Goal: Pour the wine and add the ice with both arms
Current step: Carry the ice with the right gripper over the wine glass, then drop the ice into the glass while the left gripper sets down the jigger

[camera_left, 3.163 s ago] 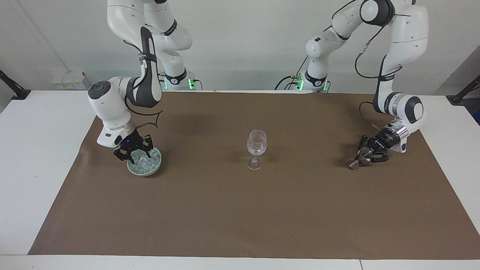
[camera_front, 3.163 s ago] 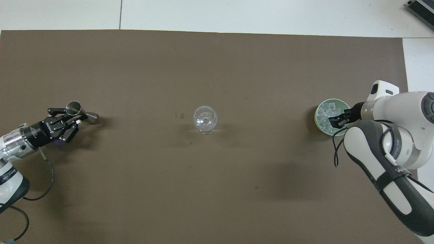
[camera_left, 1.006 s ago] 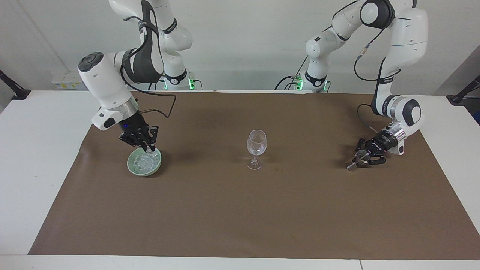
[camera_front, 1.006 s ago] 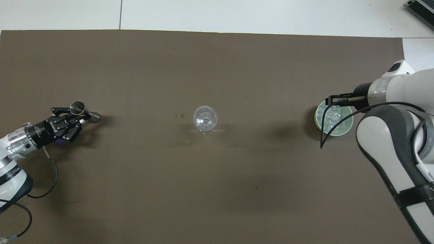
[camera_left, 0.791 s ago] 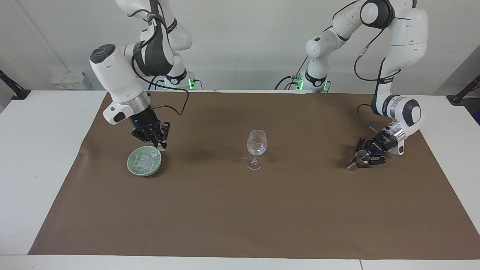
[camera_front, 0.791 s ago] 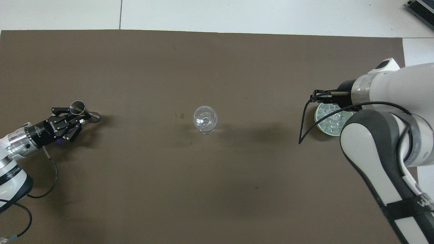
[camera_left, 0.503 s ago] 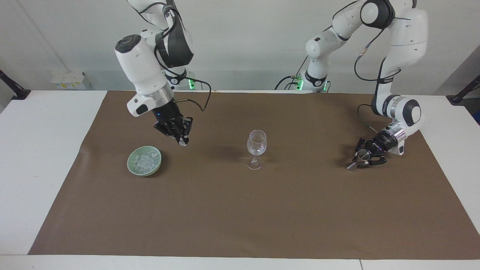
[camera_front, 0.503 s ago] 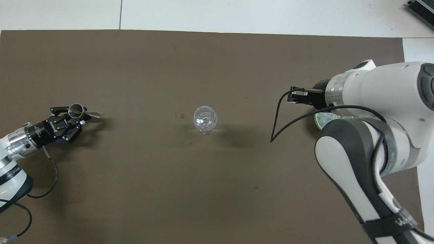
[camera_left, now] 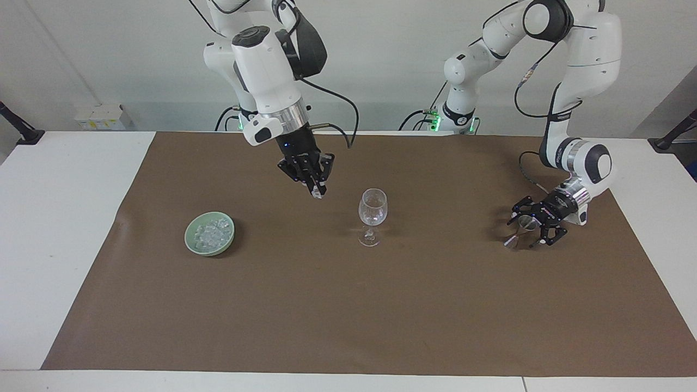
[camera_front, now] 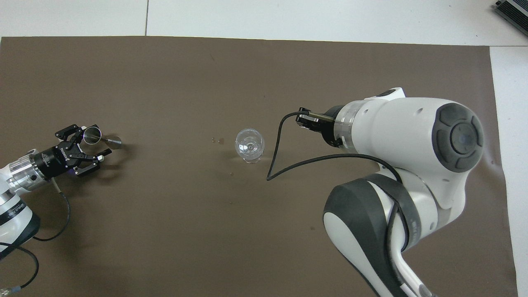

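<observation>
Brown paper mat [camera_left: 348, 316] is covering the white table. The right gripper [camera_left: 316, 191] is hanging over the mat near the clear wine glass [camera_left: 372, 209], pinching one small clear ice cube [camera_left: 317, 195]. The left gripper [camera_left: 529, 226] is spreading wide around the upright shiny metal measuring cup [camera_left: 524, 222]. More ice [camera_left: 212, 233] is lying in the pale green bowl [camera_left: 190, 239] toward the right arm's end.

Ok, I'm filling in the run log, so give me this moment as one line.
right tool: shut on ice cube, raised near glass | left tool: open at measuring cup on mat | bowl: holds ice
</observation>
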{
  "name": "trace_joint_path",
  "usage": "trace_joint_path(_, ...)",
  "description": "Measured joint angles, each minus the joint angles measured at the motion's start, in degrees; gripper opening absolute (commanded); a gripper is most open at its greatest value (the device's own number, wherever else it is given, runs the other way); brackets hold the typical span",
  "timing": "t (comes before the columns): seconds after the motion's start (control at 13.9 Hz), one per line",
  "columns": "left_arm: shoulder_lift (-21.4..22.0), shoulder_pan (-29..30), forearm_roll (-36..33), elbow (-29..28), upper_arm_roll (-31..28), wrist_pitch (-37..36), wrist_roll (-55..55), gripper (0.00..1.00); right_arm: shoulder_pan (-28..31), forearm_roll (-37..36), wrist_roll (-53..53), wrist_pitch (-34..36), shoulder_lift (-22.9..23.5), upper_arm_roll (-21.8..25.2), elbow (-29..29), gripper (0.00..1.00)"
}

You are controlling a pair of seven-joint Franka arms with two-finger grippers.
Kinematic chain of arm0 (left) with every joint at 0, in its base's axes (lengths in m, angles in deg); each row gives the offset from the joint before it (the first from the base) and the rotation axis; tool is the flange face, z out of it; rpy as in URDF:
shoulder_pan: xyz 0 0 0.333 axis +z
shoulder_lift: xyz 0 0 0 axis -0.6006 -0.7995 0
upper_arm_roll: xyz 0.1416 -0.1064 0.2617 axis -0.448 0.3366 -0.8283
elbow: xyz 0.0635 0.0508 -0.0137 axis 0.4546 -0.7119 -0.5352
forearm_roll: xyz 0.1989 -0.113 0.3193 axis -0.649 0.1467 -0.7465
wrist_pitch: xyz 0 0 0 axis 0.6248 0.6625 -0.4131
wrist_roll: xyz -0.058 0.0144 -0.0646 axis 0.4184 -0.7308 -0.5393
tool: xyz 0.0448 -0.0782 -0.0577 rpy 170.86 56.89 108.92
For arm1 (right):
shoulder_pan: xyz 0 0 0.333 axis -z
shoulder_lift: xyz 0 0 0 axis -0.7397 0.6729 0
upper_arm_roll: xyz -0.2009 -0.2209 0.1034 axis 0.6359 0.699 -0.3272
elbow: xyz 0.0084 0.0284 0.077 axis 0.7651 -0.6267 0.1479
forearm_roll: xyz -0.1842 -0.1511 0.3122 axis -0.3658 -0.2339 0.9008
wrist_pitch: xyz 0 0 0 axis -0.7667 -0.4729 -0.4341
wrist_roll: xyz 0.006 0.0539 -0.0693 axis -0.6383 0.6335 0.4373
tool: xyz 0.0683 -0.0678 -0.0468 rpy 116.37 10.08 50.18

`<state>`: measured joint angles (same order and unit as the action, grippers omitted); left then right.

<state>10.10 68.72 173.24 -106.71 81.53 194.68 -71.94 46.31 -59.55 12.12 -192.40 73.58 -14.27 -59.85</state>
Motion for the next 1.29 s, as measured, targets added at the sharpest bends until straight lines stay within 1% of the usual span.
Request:
trace_joint_path(0.22, 0.0, 0.0, 0.03, 0.03, 0.0, -0.12, 0.0, 1.0, -0.67, -0.67, -4.86, -4.65, 1.02, -2.6, -0.08, 0.07)
trace_joint_path(0.36, 0.01, 0.0, 0.03, 0.18, -0.03, -0.95, 0.0, 1.0, -1.62, -3.92, -8.83, -7.38, 2.66, -4.01, -0.12, 0.08)
trace_joint_path(0.58, 0.09, 0.02, 0.03, 0.6, -0.11, -2.64, 0.0, 1.0, -3.81, -6.75, -13.0, -9.96, 5.03, -4.46, -0.14, 0.1)
trace_joint_path(0.79, 0.68, 0.02, 0.03, 0.89, -0.11, -3.68, 0.0, 1.0, -4.86, -7.74, -14.03, -10.67, 6.25, -4.63, -0.14, 0.12)
trace_joint_path(1.01, 1.55, 0.02, 0.03, 0.9, -0.11, -4.1, -0.47, 1.0, -5.44, -11.15, -17.26, -10.84, 7.3, -4.88, -0.14, 0.17)
trace_joint_path(1.22, 2.29, 0.02, 0.03, 0.9, -0.11, -4.49, -1.44, 1.0, -5.61, -11.36, -17.76, -10.95, 7.56, -4.92, -0.12, 0.18)
trace_joint_path(1.29, 2.61, 0.02, 0.03, 0.9, -0.11, -4.64, -1.96, 1.0, -5.62, -11.36, -17.93, -10.96, 7.56, -5.0, -0.1, 0.2)
